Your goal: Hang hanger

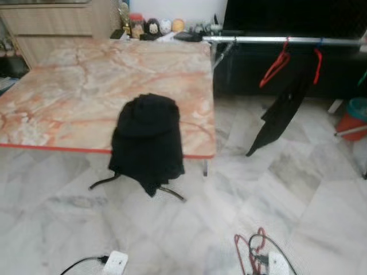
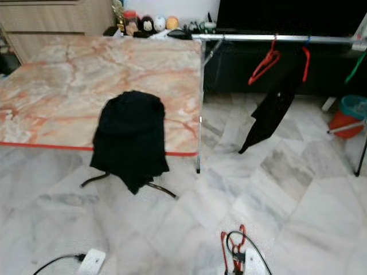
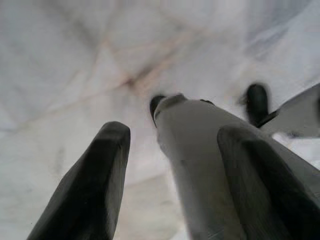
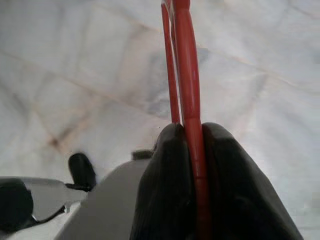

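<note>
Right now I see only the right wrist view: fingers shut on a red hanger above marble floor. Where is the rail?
Observer: The rail is ahead and to the right, beyond the table's far right corner.
Operator: Anything on it already?
Observer: Two red hangers, with a black garment hanging below them.
Operator: Is the left gripper free?
Observer: Yes, the left gripper is open over the floor, holding nothing.
</note>
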Motion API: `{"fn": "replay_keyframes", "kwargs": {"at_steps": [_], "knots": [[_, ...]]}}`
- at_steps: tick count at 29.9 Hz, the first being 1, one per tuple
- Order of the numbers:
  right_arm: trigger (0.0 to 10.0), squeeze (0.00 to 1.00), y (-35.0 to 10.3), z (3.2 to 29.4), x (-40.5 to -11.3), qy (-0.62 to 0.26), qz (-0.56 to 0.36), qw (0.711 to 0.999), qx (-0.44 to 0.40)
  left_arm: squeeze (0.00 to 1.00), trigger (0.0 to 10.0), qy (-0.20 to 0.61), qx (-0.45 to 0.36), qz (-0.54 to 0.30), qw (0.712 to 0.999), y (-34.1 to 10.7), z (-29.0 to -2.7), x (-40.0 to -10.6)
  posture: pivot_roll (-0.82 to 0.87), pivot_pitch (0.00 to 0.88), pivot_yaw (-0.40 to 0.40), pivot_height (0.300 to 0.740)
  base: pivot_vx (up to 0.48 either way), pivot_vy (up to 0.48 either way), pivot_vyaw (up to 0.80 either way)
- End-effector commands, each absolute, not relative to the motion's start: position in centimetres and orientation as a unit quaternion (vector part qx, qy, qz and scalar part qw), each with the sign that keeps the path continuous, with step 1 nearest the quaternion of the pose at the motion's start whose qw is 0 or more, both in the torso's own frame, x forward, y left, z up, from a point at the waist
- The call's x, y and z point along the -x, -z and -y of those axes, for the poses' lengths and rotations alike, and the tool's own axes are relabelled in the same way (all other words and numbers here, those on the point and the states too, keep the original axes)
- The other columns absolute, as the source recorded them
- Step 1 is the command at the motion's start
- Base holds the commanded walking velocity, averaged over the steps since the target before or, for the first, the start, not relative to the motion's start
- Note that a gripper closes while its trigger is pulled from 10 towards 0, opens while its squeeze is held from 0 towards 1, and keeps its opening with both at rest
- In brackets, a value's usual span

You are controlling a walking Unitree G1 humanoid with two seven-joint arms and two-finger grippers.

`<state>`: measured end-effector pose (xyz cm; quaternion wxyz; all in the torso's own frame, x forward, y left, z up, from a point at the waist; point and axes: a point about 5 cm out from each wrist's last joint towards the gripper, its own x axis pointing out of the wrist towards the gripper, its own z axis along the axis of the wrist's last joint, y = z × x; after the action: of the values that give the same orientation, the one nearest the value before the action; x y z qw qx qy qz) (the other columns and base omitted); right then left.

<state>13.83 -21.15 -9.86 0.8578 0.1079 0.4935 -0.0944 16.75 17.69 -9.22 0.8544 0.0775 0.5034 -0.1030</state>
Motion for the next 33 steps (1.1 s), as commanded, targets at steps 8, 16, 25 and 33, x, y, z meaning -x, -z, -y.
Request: {"fn": "replay_keyframes", "kwargs": {"at_steps": [8,16,25,33], "knots": [[10.0,0.00,9.7,20.8,-14.3,0.086,-0.486,0.863,-0.108,0.00,10.0,0.087,-0.087,-0.523,0.844,9.6,-19.9,-15.1,0.03,0.001,-0.026,0.740,0.000,-0.301,0.00],[10.0,0.00,9.7,21.1,-14.2,0.086,-0.487,0.862,-0.108,0.00,10.0,0.086,-0.086,-0.519,0.846,9.4,-19.4,-15.7,0.03,0.000,-0.027,0.740,0.000,-0.300,0.00],[10.0,0.00,9.9,19.5,-14.5,0.081,-0.489,0.861,-0.114,0.00,10.0,0.089,-0.085,-0.515,0.848,9.3,-18.3,-16.4,0.03,0.012,-0.030,0.740,0.000,-0.299,0.00],[10.0,0.00,10.1,17.5,-14.7,0.074,-0.491,0.860,-0.118,0.00,10.0,0.087,-0.083,-0.515,0.849,9.3,-18.0,-16.7,0.03,0.025,-0.033,0.740,0.000,-0.300,0.00]]}}
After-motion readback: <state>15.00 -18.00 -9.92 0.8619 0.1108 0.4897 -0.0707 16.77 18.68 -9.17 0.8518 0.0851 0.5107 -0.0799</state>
